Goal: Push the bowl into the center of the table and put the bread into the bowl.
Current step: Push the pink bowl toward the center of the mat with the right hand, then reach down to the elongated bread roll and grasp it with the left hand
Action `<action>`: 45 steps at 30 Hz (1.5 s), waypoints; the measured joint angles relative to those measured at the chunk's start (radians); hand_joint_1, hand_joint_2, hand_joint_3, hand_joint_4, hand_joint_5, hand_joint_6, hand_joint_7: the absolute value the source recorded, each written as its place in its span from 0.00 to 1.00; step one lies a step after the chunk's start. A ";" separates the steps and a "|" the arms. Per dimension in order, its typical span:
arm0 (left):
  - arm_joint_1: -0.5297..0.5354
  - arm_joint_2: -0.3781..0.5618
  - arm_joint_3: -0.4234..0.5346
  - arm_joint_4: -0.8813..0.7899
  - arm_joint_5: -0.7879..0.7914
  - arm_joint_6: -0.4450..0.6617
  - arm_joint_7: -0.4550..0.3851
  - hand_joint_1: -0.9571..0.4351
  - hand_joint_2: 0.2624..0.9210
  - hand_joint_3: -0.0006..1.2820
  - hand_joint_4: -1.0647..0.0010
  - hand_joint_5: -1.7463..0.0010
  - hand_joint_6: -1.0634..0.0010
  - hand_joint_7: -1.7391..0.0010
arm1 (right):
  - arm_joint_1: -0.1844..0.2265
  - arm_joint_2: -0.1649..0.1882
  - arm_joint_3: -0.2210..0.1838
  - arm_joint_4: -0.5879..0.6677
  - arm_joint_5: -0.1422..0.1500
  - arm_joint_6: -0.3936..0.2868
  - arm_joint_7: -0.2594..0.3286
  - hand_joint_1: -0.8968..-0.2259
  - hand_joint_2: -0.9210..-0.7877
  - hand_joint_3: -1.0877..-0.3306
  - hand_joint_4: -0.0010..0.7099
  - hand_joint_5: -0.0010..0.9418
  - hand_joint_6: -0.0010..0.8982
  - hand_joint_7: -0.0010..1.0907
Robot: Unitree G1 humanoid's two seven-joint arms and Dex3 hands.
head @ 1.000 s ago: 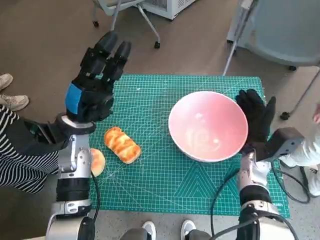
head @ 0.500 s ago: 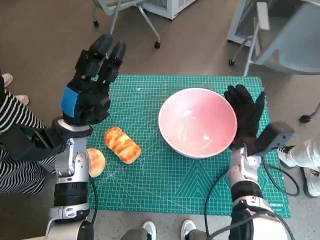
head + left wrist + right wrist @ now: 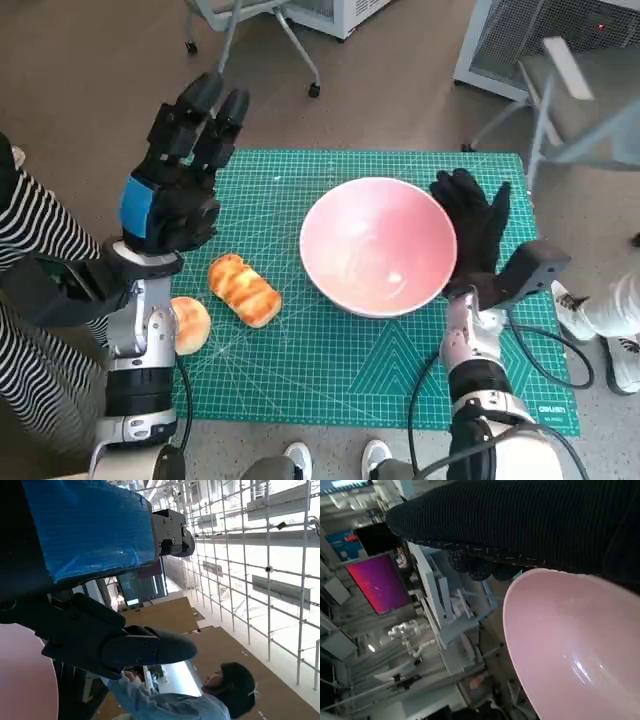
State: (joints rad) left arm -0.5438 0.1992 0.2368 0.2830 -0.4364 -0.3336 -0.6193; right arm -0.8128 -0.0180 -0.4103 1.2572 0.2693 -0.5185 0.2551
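Gloved and spread flat, the right hand (image 3: 472,232) is pressed against the outer side of the pink bowl (image 3: 378,245), fingers apart and nothing grasped. The bowl is seen resting on the green cutting mat (image 3: 330,370), a little right of its middle, with its rim touching the glove. Farther out, the left hand (image 3: 178,175) is held raised above the mat's left part, fingers extended and apart, empty. Below it the bread (image 3: 244,289) lies on the mat, close beside the bowl, and a round bun (image 3: 190,323) sits near the mat's left edge, beside the left forearm.

2 risks can be judged from here. If the push is applied high on the wall, the bowl could be tipped rather than slid. If it is carried too far, the bowl could be driven into the bread and the loaf nudged toward the edge.

Contact along the bowl's wall is shown closely only in the right wrist view, where the glove (image 3: 530,525) lies over the rim (image 3: 560,630). The bread's position is given only by the head view; the left wrist view shows mostly the taped hand (image 3: 95,580), a sliver of pink and a person beyond.
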 measured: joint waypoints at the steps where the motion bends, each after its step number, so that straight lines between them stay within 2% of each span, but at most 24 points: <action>1: 0.000 0.000 0.000 0.000 0.001 0.000 0.001 0.17 1.00 0.34 0.90 1.00 1.00 0.77 | 0.000 0.001 0.002 0.001 0.000 0.002 0.000 0.43 0.00 0.22 0.11 0.00 0.04 0.35; 10: 0.000 0.000 -0.001 0.000 0.003 0.000 0.009 0.16 1.00 0.35 0.91 1.00 1.00 0.78 | 0.000 -0.002 0.025 0.001 -0.002 0.007 0.010 0.42 0.00 0.22 0.09 0.00 0.05 0.34; 13: 0.000 -0.001 -0.002 0.002 0.003 0.000 0.010 0.16 1.00 0.35 0.91 1.00 1.00 0.77 | 0.000 -0.010 0.033 -0.002 -0.002 0.007 0.013 0.35 0.00 0.25 0.10 0.00 0.05 0.34; 16: 0.001 -0.004 -0.003 0.002 0.003 0.000 0.012 0.16 1.00 0.35 0.91 1.00 1.00 0.76 | 0.002 -0.026 0.042 -0.019 -0.003 0.002 0.018 0.38 0.00 0.24 0.11 0.01 0.05 0.34; 19: 0.004 -0.007 -0.005 0.002 0.003 -0.001 0.012 0.16 1.00 0.34 0.91 1.00 1.00 0.75 | 0.003 -0.048 0.052 -0.056 -0.006 -0.023 0.020 0.39 0.00 0.24 0.10 0.00 0.05 0.34; 26: 0.009 -0.013 -0.007 0.003 0.001 -0.002 0.012 0.16 1.00 0.34 0.90 0.99 1.00 0.75 | 0.021 -0.090 0.074 -0.201 -0.008 -0.107 0.043 0.31 0.00 0.37 0.11 0.01 0.06 0.36; 34: 0.008 -0.024 -0.019 0.004 0.000 -0.005 0.009 0.14 1.00 0.33 0.89 0.99 1.00 0.75 | 0.114 -0.121 0.124 -0.468 -0.019 -0.157 0.073 0.27 0.00 0.45 0.14 0.01 0.09 0.38; 41: 0.007 -0.032 -0.026 0.006 -0.006 -0.008 -0.010 0.14 1.00 0.31 0.89 0.99 1.00 0.75 | 0.202 -0.146 0.161 -0.738 -0.019 -0.128 0.087 0.22 0.00 0.47 0.17 0.02 0.10 0.40; 45: 0.005 -0.030 -0.026 0.009 -0.010 -0.008 -0.022 0.14 1.00 0.28 0.89 0.99 1.00 0.75 | 0.247 -0.161 0.180 -0.869 -0.019 -0.098 0.089 0.24 0.00 0.47 0.18 0.02 0.10 0.40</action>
State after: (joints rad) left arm -0.5392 0.1690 0.2108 0.2917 -0.4459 -0.3416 -0.6418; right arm -0.5660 -0.1789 -0.2304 0.3886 0.2499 -0.6166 0.3436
